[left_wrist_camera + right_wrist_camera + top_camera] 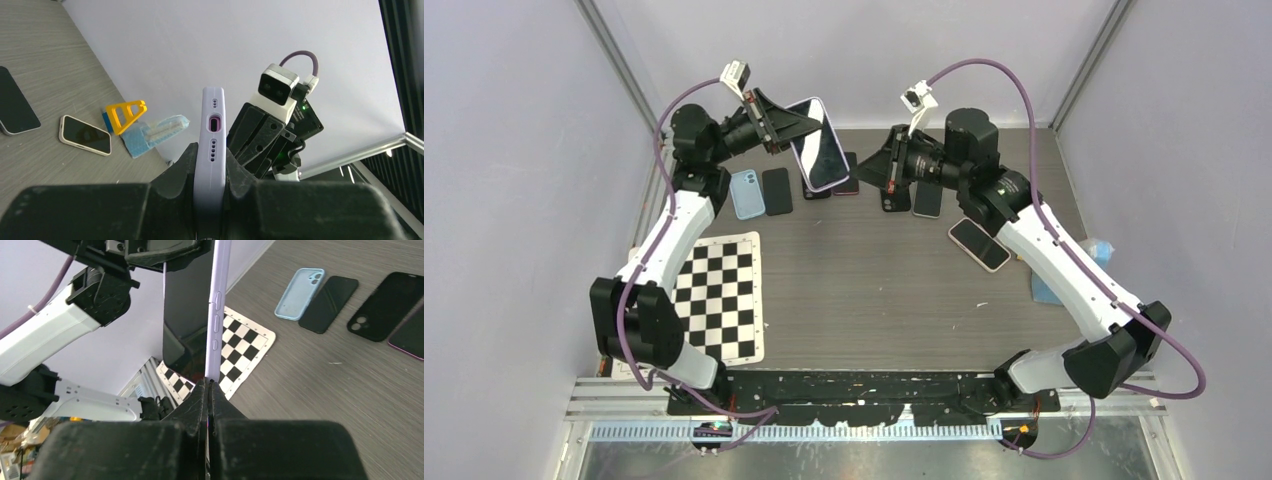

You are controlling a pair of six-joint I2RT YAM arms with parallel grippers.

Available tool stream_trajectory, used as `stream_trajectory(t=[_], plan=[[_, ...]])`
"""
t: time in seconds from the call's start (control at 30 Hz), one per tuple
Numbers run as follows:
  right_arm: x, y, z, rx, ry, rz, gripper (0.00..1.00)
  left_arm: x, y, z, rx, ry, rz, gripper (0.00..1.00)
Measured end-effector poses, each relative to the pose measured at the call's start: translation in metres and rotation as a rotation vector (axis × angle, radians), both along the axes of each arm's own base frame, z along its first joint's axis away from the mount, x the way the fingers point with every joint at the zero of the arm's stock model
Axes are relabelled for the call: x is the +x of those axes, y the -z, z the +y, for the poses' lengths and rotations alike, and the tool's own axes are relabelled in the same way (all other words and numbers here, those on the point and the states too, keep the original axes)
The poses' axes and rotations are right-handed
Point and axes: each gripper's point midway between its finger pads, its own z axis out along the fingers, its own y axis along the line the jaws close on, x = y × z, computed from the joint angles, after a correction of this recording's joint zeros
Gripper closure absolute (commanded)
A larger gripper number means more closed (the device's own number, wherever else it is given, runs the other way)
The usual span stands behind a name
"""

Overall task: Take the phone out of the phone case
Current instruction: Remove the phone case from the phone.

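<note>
Left gripper (210, 172) clamped on lilac phone case (213, 125) with phone (816, 142) inside, held up off table (874, 290), right gripper (207, 387) fully closed, tips right at case edge

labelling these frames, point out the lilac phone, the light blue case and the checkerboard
lilac phone (817, 143), top view, middle of its broad face
light blue case (747, 194), top view, middle of the case
checkerboard (721, 296), top view, centre of the mat

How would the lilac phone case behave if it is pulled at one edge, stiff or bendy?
Probably bendy: the case looks like soft matte rubber with moulded buttons. Likely not slippery: the left pincer holds it off the table.
</note>
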Motion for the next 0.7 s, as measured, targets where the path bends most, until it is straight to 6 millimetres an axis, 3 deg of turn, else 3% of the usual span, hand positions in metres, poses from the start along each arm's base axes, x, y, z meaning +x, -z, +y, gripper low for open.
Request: stream_trajectory(t=[0.13, 0.27, 0.4, 0.5, 0.53, 0.6, 0.7], plan=[[0.015, 0.01, -0.009, -0.041, 0.099, 0.01, 0.99, 0.006, 0.004, 0.0, -0.016, -0.006, 0.06, 1.0], [0.047, 0.063, -0.032, -0.182, 0.27, 0.113, 0.99, -0.014, -0.009, -0.003, -0.04, 0.061, 0.079, 1.0], [0.053, 0.106, -0.047, -0.287, 0.338, 0.206, 0.96, -0.026, -0.019, -0.003, -0.053, 0.089, 0.07, 1.0], [0.048, 0.111, -0.046, -0.285, 0.321, 0.213, 0.65, -0.026, -0.021, -0.002, -0.056, 0.089, 0.07, 1.0], [0.044, 0.109, -0.044, -0.27, 0.299, 0.206, 0.49, -0.026, -0.02, -0.002, -0.056, 0.088, 0.072, 1.0], [0.032, 0.1, -0.036, -0.219, 0.228, 0.177, 0.32, -0.025, -0.02, -0.002, -0.056, 0.087, 0.072, 1.0], [0.008, 0.078, -0.024, -0.125, 0.095, 0.119, 0.21, -0.024, -0.018, -0.002, -0.051, 0.084, 0.074, 1.0]])
